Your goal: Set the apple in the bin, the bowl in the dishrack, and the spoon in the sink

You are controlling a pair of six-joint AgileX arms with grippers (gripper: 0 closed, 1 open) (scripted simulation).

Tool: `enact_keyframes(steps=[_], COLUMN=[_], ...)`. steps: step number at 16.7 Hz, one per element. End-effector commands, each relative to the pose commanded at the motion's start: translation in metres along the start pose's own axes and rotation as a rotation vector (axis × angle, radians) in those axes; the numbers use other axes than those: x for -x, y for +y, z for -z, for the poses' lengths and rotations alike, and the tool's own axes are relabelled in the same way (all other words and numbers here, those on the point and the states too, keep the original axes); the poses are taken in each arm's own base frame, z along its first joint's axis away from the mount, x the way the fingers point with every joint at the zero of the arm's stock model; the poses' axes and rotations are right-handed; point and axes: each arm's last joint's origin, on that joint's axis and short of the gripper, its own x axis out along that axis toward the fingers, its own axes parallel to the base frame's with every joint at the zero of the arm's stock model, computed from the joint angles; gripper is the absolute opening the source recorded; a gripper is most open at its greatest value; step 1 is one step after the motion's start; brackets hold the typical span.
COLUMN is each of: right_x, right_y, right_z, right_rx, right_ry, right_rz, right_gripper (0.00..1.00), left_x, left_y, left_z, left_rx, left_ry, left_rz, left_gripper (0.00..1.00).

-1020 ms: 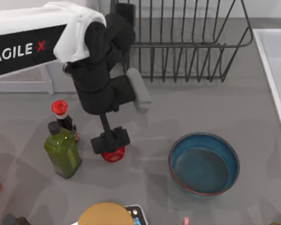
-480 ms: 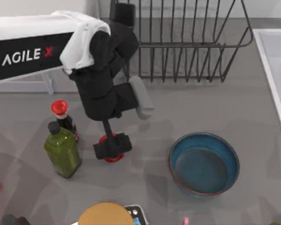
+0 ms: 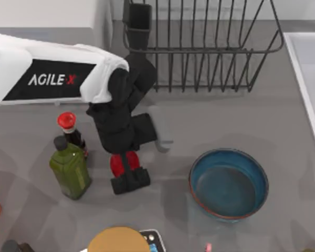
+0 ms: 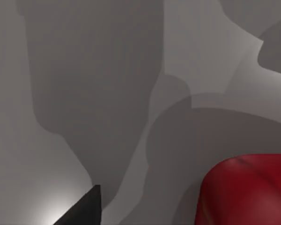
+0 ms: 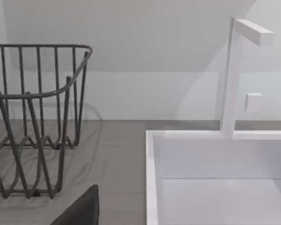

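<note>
The left gripper (image 3: 129,180), which a second ago stood over the apple (image 3: 117,164) just right of the green bottle (image 3: 69,167), has drawn toward the near edge, and the apple now shows red beside it on its far side. Whether its fingers are closed on the fruit cannot be told, so the grasp looks unsettled and the bin step unfinished. The bowl (image 3: 228,183) sits right of centre, the dishrack (image 3: 210,47) far, the sink (image 5: 215,178) right.
</note>
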Motion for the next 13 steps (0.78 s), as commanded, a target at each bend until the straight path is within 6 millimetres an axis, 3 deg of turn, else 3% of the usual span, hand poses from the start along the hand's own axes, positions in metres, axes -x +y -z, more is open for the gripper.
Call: enact_keyframes(steps=[2,13], right_x=[0.0000,0.0000], right_y=[0.0000,0.0000], right_z=[0.0000,0.0000], right_rx=[0.000,0.000], right_ry=[0.000,0.000], right_rz=[0.000,0.000], right_gripper=[1.00,1.00], left_x=[0.0000,0.0000], left_y=[0.0000,0.0000], left_z=[0.0000,0.0000], left_rx=[0.000,0.000], left_ry=[0.000,0.000], left_rz=[0.000,0.000], left_gripper=[1.00,0.17])
